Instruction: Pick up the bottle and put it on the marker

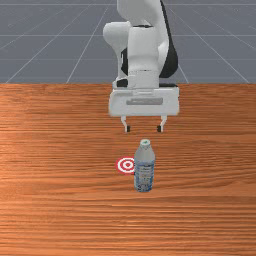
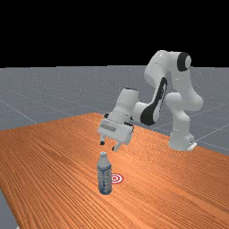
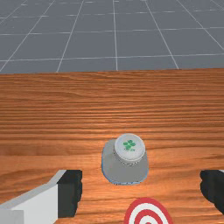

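In the front view my gripper (image 1: 144,129) hangs open above and behind the bottle (image 1: 144,167), on the arm's side of it. The bottle stands upright, clear with a blue label and a white cap. A red-and-white ringed marker (image 1: 127,165) lies flat on the table, just to the bottle's left in the front view. The far view has the bottle (image 2: 104,175) below the fingers, with the marker (image 2: 116,178) to its right. In the wrist view the gripper (image 3: 141,192) is wide open, and the bottle's cap (image 3: 130,147) lies beyond the fingertips, touching neither.
The orange-brown table (image 1: 60,210) extends around the bottle and marker. Its far edge and the grey tiled floor (image 3: 113,35) appear in the wrist view. The arm's base stands at the far view's right.
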Available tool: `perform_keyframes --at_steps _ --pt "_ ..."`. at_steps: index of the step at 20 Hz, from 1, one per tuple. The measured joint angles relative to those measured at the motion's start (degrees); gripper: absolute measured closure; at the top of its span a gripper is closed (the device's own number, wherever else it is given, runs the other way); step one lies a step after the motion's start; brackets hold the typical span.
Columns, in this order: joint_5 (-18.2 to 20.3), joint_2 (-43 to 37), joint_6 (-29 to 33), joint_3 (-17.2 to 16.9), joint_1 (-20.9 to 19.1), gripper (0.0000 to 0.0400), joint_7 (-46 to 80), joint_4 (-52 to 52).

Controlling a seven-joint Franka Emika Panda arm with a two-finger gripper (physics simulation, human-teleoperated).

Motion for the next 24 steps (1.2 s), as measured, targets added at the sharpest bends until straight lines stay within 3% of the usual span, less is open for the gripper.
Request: perform_keyframes --at_steps 7,8,9,14,19,24 --pt "-0.4 7.1 5.2 -1.2 0.4 0.0000 0.6 4.4" --pt "-0.4 7.3 5.3 -1.2 0.5 0.0129 0.6 4.4" --pt "-0.5 7.3 5.5 -1.2 0.5 0.0208 0.6 4.4" --pt "-0.3 6.3 5.7 -1.1 0.3 0.0221 0.7 3.5" --pt "-0.5 -0.1 8.1 -1.5 0.0 0.0221 0.6 -7.0" --pt "-0.6 -0.8 10.0 -2.1 0.2 0.0224 0.7 -8.8"
